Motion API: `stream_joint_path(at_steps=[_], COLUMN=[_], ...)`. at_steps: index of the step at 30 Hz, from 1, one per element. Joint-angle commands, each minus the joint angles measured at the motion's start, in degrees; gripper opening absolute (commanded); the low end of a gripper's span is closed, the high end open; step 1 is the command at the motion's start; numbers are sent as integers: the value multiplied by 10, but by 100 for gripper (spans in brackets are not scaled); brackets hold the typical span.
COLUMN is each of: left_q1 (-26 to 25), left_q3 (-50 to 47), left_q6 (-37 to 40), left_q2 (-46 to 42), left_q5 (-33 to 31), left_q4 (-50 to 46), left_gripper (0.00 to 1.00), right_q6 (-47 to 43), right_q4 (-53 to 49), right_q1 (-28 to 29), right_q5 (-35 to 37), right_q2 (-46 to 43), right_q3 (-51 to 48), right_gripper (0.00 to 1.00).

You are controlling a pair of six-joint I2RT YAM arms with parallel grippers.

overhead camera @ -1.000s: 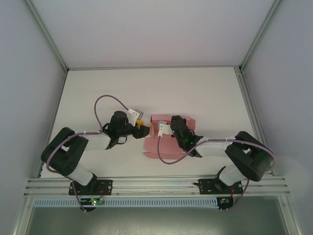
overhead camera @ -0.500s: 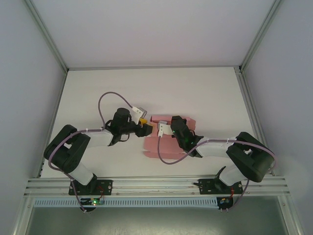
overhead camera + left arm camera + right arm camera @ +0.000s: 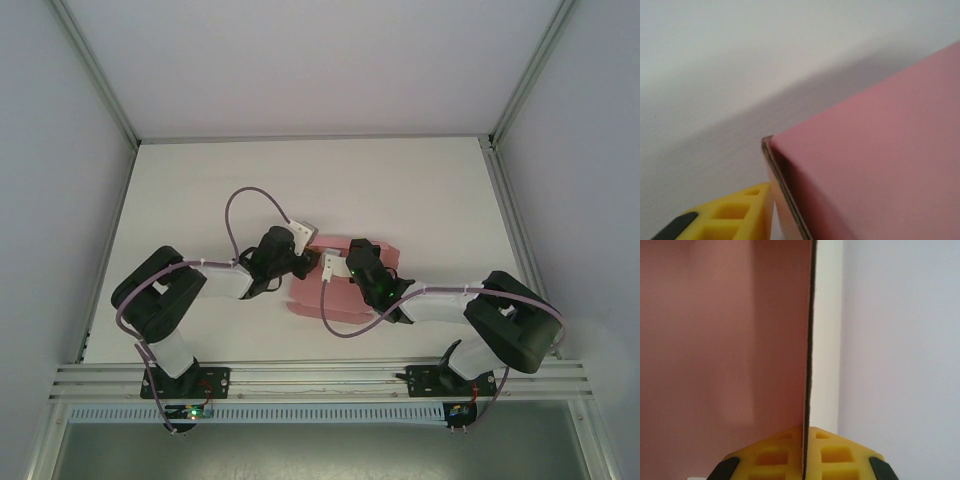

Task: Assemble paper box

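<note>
The plain pink thin-card paper box (image 3: 308, 296) lies at the middle of the white desk (image 3: 200, 190), partly folded: one corner stands formed, and closing it seemingly remains. The right gripper (image 3: 805, 452) is clamped on an upright card edge. The left gripper (image 3: 303, 254) sits at the box's far-left corner, and it is partly open; I cannot tell whether it is moving.

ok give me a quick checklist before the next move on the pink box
1. right fingers pinching the paper box edge: ok
2. left fingers gripping the box: not yet, one finger sits beside a corner
3. card edge straight and untorn in the right wrist view: ok
4. box well inside the table edges: ok
5. flaps tucked: cannot tell, the middle is mostly covered
</note>
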Motion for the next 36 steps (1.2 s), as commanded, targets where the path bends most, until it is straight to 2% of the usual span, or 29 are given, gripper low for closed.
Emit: stream_joint_path(at_steps=[1,8,11,20,23,27,31,36], left_q1=[11,5,2,1,1,-1,-5,-5], left_q3=[20,58,55,29,33,12,18,-44], left_q6=[-12,-45,-77,-125,-123,-119,-116,-74], left_q2=[29,70,87,96,106,116,125,125], left_q5=[-157,-322,-393,-472,-472,-412,-369,-290], left_q4=[-68,-149,-163,-179,-184,-125,-108,44], left_gripper=[14,0,0,0,0,0,0,0], right_q6=[10,13,17,18,19,29,46,76], right_q4=[-59,-83,-94,-118,-116,-109,-111,-112], right_q1=[12,11,11,-5,-10,-12,-12,-21], right_q5=[-16,12,19,42,41,24,11,5], right_q2=[-13,-22,-26,-22,-20,-18,-21,-36], right_q3=[-4,-1,1,7,8,11,13,21], right_gripper=[0,0,0,0,0,0,0,9])
